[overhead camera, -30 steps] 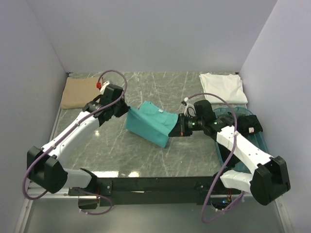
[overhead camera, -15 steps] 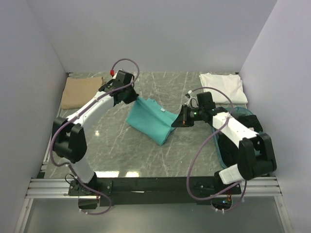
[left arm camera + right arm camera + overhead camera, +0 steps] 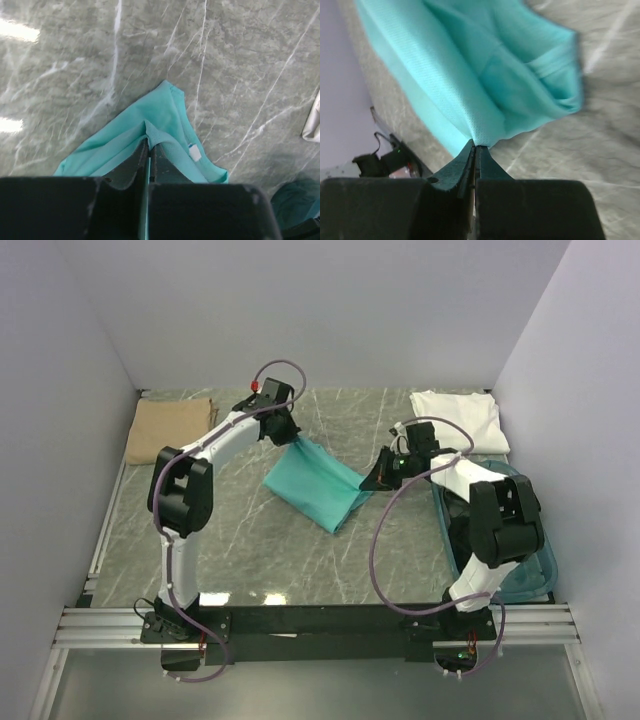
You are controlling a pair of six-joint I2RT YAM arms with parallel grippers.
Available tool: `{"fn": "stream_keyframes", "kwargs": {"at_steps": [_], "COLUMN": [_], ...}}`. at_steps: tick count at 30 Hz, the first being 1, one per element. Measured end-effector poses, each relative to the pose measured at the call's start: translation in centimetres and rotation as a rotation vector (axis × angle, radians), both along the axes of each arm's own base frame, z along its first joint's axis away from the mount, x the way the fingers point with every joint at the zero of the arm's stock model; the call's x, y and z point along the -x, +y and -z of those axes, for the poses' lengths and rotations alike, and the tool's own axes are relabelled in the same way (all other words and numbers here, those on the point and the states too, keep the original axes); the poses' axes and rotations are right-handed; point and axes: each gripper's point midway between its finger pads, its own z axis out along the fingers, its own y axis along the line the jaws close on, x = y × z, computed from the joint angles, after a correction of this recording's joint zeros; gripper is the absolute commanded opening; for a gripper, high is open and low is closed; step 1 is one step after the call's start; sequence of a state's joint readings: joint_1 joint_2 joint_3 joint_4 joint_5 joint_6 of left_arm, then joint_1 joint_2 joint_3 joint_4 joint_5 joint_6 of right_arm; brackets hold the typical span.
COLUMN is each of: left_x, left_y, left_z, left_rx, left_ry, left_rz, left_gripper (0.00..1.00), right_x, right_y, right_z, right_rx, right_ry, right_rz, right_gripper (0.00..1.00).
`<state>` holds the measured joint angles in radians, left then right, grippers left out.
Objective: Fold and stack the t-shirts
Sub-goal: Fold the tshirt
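Note:
The teal t-shirt (image 3: 318, 482) hangs stretched between both grippers above the middle of the table, its lower edge touching the marble. My left gripper (image 3: 290, 437) is shut on its far left corner; the left wrist view shows the cloth (image 3: 165, 117) pinched between the shut jaws, a white label beside them. My right gripper (image 3: 372, 483) is shut on the shirt's right edge; the right wrist view shows the teal cloth (image 3: 470, 70) draping from the jaws. A folded tan t-shirt (image 3: 168, 430) lies at the far left. A folded white t-shirt (image 3: 458, 420) lies at the far right.
A blue-green plastic tub (image 3: 530, 558) stands at the right, under the right arm, with dark cloth in it. Grey walls close the table on three sides. The arm bases and a black rail (image 3: 320, 622) run along the near edge.
Both grippers have carried the teal shirt toward the back of the table. The grippers are lower and closer together, and the shirt is still held between them.

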<state>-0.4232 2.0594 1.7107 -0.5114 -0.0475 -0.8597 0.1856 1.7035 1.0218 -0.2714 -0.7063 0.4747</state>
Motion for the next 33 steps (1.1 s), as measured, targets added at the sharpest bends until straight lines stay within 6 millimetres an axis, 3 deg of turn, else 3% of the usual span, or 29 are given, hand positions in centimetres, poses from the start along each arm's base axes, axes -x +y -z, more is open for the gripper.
{"fn": "stream_keyframes", "kwargs": {"at_steps": [2,4,5,6,8,13,18,23,27,33], "left_x": [-0.4,-0.8,-1.0,-1.3,-2.1,-2.2,0.7,3.9,4.5,6.6], "left_y": [-0.3,-0.8,-0.9,-1.1,-1.5,-1.5,0.1,1.2,0.1,-1.1], "left_z": [0.7,1.4,1.5,1.6,1.6,1.0,0.3,-1.7,-2.2,1.5], "left_rx": [0.000,0.002,0.002,0.002,0.013,0.024,-0.003,0.015,0.066,0.094], "left_ry": [0.008,0.015,0.015,0.013,0.000,-0.019,-0.013,-0.038,-0.064,0.015], "left_rz": [0.011,0.030,0.035,0.044,0.065,0.085,0.090,0.106,0.149,0.209], "left_gripper": [0.17,0.42,0.53,0.78,0.98,0.99,0.99,0.99,0.99,0.99], "right_x": [-0.5,-1.3,-1.9,-2.6,-3.8,-6.0,-3.2,-0.4,0.9,-1.4], "right_y": [-0.6,-1.4,-1.8,-2.3,-3.0,-4.3,-4.6,-0.4,3.5,4.4], "right_z": [0.8,1.5,1.7,1.9,1.9,0.0,-2.4,-3.9,-3.2,0.4], "right_rx": [0.022,0.044,0.058,0.073,0.105,0.170,0.189,0.164,0.128,0.149], "right_ry": [0.016,0.028,0.029,0.027,0.010,-0.082,-0.159,-0.226,-0.219,-0.130], "right_rz": [0.031,0.071,0.092,0.110,0.135,0.189,0.202,0.087,-0.001,0.028], "right_gripper": [0.11,0.30,0.47,0.55,0.66,0.72,0.79,0.80,0.80,0.80]}}
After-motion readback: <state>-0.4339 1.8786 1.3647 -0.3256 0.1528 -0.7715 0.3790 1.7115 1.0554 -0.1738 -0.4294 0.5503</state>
